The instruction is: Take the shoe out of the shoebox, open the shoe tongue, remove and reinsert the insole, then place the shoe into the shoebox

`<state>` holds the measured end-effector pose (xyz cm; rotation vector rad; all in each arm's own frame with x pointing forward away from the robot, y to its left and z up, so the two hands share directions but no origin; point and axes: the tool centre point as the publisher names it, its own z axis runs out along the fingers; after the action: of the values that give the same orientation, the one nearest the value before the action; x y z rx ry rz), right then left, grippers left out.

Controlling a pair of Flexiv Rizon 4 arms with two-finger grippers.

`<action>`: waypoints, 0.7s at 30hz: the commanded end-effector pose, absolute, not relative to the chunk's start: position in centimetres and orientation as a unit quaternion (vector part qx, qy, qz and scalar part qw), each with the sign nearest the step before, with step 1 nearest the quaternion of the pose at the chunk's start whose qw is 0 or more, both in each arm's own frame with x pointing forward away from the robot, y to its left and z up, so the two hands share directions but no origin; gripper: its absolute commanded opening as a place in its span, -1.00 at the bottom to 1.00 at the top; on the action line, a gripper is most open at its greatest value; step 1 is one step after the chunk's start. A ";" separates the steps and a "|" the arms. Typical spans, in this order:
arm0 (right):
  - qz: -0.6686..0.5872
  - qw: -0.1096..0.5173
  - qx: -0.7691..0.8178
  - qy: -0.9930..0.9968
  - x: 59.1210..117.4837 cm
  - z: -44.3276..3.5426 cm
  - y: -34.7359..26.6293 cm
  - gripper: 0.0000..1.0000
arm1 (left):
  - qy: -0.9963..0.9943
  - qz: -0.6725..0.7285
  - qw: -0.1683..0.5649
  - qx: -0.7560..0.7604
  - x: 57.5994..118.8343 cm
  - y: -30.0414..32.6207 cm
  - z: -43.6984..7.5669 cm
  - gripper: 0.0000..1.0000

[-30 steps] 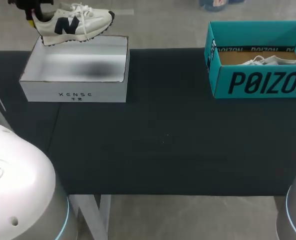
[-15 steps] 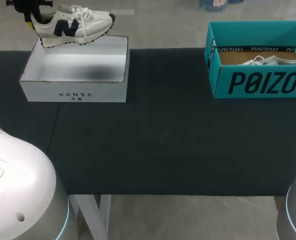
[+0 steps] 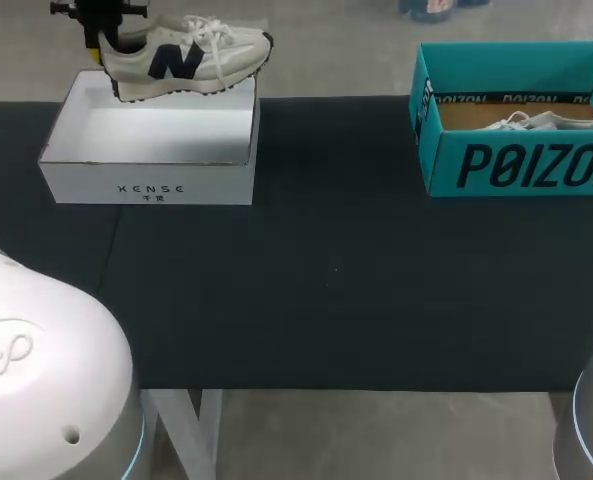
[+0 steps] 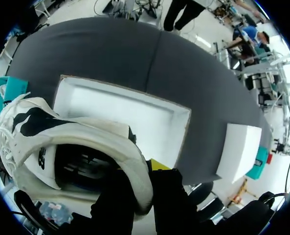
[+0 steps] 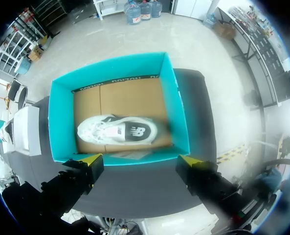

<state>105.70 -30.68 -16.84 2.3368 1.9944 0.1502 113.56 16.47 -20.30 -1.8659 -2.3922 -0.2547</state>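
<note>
A cream sneaker with a dark side logo hangs above the far edge of the open white shoebox, toe pointing right. My left gripper is shut on its heel. In the left wrist view the padded heel collar of the sneaker is pinched between the two fingers of the left gripper, and the white shoebox lies empty below. My right gripper stands open high above the teal shoebox, with nothing between its fingers.
The teal shoebox sits at the table's back right and holds a second pale sneaker on brown cardboard. Dark table cloth covers the middle and front.
My left gripper has carried the sneaker to the right over the white box's far edge. The right arm and the teal box have not moved.
</note>
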 end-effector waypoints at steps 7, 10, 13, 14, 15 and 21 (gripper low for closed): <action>0.049 0.033 0.760 0.648 105.7 -16.8 -30.7 1.00 | -0.752 -0.128 0.018 -0.647 106.7 10.1 -21.3 -1.00; 0.049 0.033 0.760 0.648 105.7 -16.8 -30.7 1.00 | -0.742 -0.141 0.022 -0.656 105.2 8.1 -22.0 -1.00; 0.049 0.033 0.760 0.648 105.7 -16.8 -30.7 1.00 | -0.741 -0.136 0.019 -0.657 103.5 6.7 -22.6 -1.00; 0.049 0.033 0.760 0.648 105.7 -16.8 -30.7 1.00 | -0.747 -0.134 0.021 -0.651 103.2 6.6 -22.8 -1.00; 0.049 0.033 0.760 0.648 105.7 -16.8 -30.7 1.00 | -0.753 -0.134 0.020 -0.644 102.4 6.1 -23.1 -1.00; 0.049 0.033 0.760 0.648 105.7 -16.8 -30.7 1.00 | -0.767 -0.123 0.012 -0.629 99.3 4.7 -24.1 -1.00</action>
<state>105.70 -30.67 -16.84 2.3367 1.9943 0.1502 101.02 4.73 -23.95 -1.8897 -2.3408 -0.2120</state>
